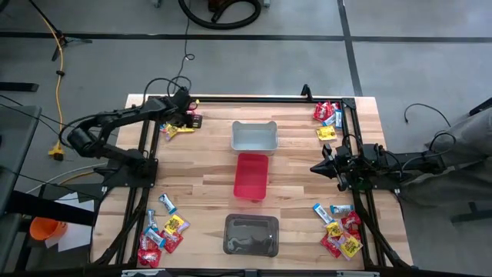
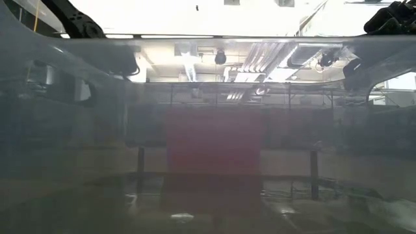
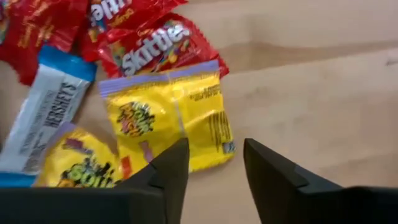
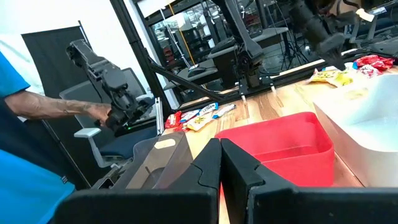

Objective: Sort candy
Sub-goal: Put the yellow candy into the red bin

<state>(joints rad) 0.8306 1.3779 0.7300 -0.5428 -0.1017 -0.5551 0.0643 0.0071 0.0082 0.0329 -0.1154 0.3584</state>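
Observation:
Candy lies in four piles near the table's corners: far left (image 1: 178,128), far right (image 1: 328,119), near left (image 1: 160,233) and near right (image 1: 340,231). My left gripper (image 3: 215,163) is open, pointing down at the far-left pile. One finger stands at the lower edge of a yellow packet (image 3: 166,118), the other over bare wood. Red packets (image 3: 155,43) and a blue-and-white one (image 3: 46,112) lie beside it. My right gripper (image 4: 221,163) is shut, waiting above the table's right side (image 1: 323,166) and pointing at the bins. My left gripper comes from above at the yellow packet's lower edge (image 3: 199,158), which lies flat on the table. I cannot tell whether the finger touches it.
Three bins stand in a row down the table's middle: a grey-white one (image 1: 254,136) farthest, a red one (image 1: 252,175) in the middle and a dark one (image 1: 250,235) nearest. A person's arm in a blue sleeve (image 4: 37,112) shows beyond the table's near side.

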